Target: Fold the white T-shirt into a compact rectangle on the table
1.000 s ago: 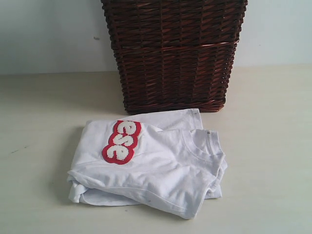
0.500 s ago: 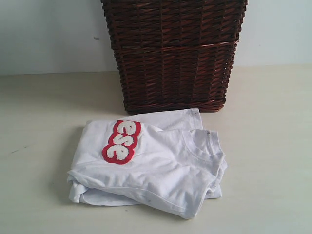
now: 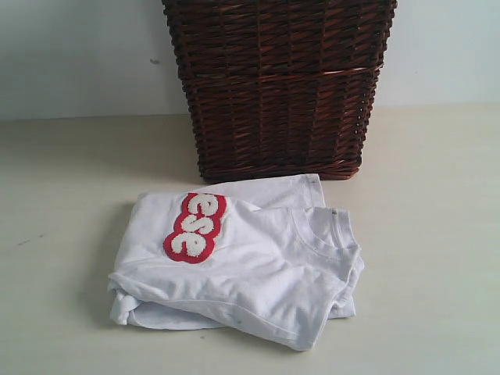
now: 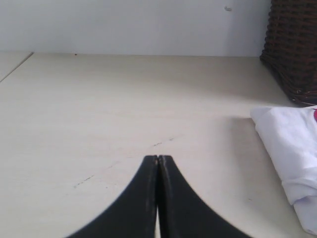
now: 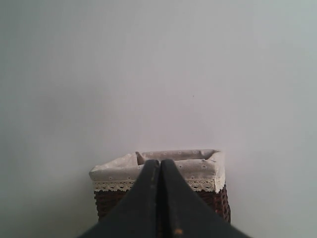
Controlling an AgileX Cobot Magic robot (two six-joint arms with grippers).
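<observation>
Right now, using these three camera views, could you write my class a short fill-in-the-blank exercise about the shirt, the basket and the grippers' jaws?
1. The white T-shirt lies folded on the table, and its chest patch is coloured ____.
2. Behind the shirt stands a wicker basket, dark ____ in colour.
3. The left gripper and the right gripper both have their jaws ____, holding nothing.

Missing words: red; brown; shut.
</observation>
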